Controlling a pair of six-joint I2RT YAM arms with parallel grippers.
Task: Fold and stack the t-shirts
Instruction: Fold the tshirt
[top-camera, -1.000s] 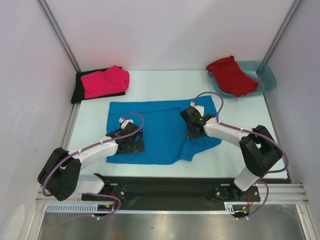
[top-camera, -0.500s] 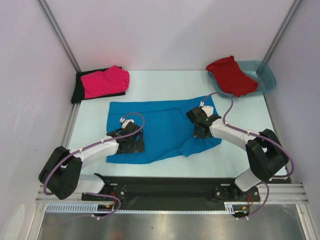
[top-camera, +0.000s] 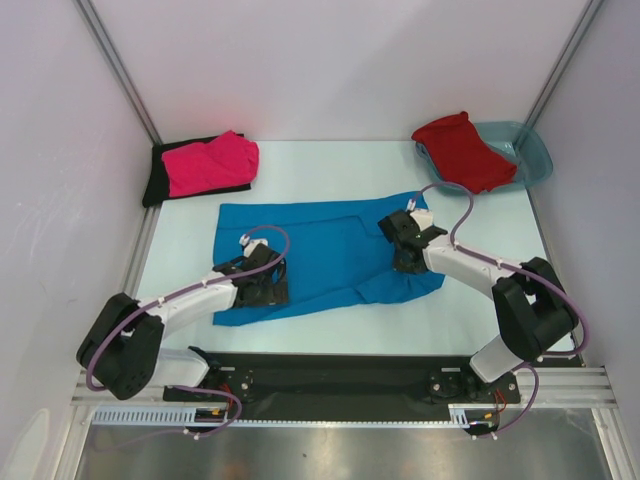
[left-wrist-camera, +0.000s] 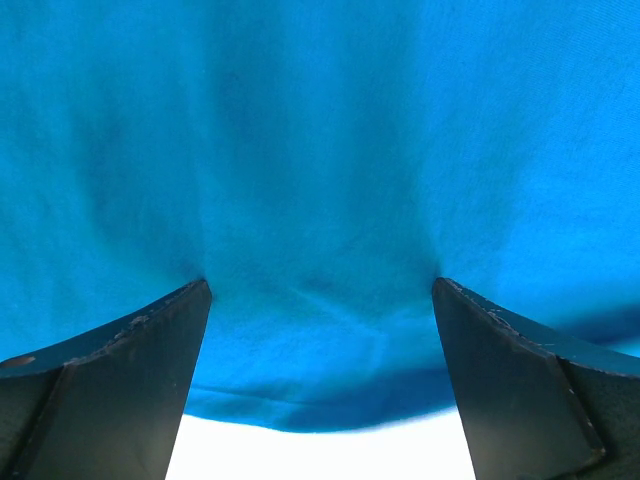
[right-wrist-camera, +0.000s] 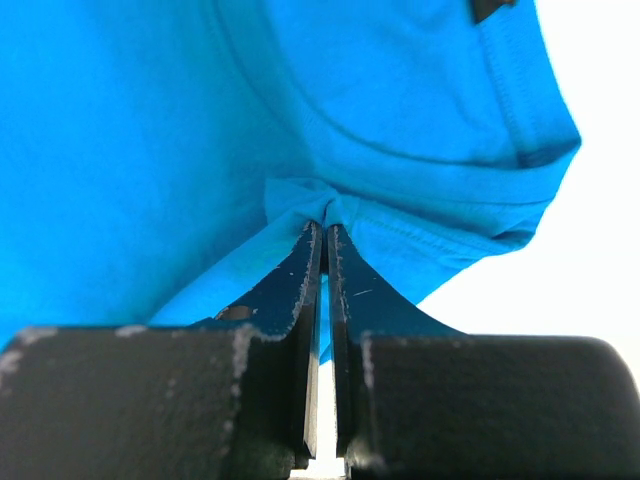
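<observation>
The bright blue t-shirt (top-camera: 310, 250) lies spread in the middle of the table. My left gripper (top-camera: 268, 292) is open and presses down on the shirt near its front left edge; in the left wrist view the cloth (left-wrist-camera: 320, 180) fills the gap between the spread fingers (left-wrist-camera: 120, 370). My right gripper (top-camera: 405, 262) is shut on a pinch of the blue shirt's right part; the right wrist view shows the fold (right-wrist-camera: 320, 195) clamped at the fingertips. The red t-shirt (top-camera: 462, 152) drapes over the teal tub. The hot pink t-shirt (top-camera: 210, 163) lies on the black one (top-camera: 157, 180) at the back left.
The translucent teal tub (top-camera: 528, 152) stands at the back right corner. White walls with metal posts close in the table on three sides. A black rail with the arm bases runs along the near edge (top-camera: 330, 380).
My right gripper has moved a little to the right, dragging the blue shirt's right side with it; the front right flap has flattened out. My left gripper has stayed in place on the shirt.
</observation>
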